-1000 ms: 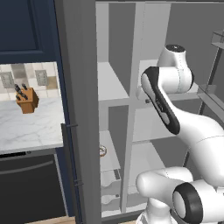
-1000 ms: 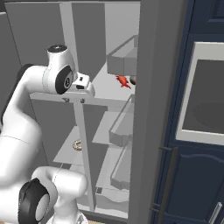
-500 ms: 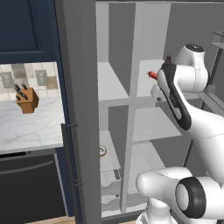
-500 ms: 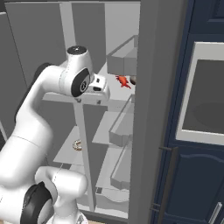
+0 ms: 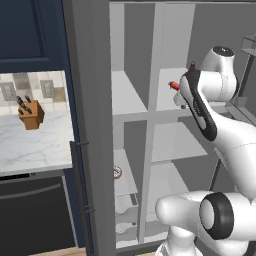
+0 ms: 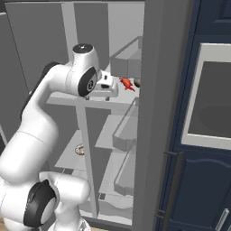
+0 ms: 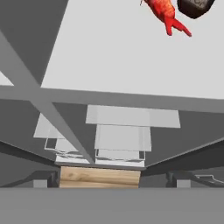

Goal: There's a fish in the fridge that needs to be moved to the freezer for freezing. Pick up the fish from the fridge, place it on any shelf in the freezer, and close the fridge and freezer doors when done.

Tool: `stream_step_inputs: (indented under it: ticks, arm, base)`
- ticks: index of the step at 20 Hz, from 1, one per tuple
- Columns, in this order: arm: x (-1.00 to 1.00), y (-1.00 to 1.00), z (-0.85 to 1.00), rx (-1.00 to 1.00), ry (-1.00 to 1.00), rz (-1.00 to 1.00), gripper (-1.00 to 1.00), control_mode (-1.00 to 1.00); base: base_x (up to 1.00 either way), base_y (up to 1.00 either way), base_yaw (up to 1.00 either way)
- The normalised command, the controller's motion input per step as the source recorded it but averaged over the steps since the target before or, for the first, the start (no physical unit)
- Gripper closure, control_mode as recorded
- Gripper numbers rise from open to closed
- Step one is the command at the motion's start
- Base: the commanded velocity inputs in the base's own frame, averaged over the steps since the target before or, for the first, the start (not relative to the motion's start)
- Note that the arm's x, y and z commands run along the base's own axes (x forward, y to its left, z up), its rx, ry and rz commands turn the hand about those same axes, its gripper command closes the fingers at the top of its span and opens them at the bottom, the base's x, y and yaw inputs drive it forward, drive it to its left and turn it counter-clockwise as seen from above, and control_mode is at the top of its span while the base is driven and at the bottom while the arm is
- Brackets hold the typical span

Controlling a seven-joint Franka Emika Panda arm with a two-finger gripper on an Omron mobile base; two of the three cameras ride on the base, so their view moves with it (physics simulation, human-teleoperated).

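The fish lies on a white fridge shelf beside the dark bottle — the tool, spread wide and empty, faces it, likely lining up a grab.

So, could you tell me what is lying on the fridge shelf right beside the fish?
On the white shelf the fish lies next to a dark brown bottle. The frame edge cuts off most of the bottle, so whether they touch cannot be told.
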Motion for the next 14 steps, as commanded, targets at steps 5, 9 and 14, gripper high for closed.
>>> stream_step_inputs:
  ticks: [5, 9, 14]
  arm:
    - [0.11, -0.12, 0.1, -0.01, 0.0, 0.0, -1.0, -1.0]
    - [0.27, 0.0, 0.0, -0.03, 0.04, 0.0, -1.0, -1.0]
    - [0.4, -0.12, 0.0, -0.01, 0.0, 0.0, -1.0, -1.0]
  base:
    - [0.0, 0.0, 0.0]
    - [0.0, 0.0, 0.0]
    - [0.0, 0.0, 0.0]
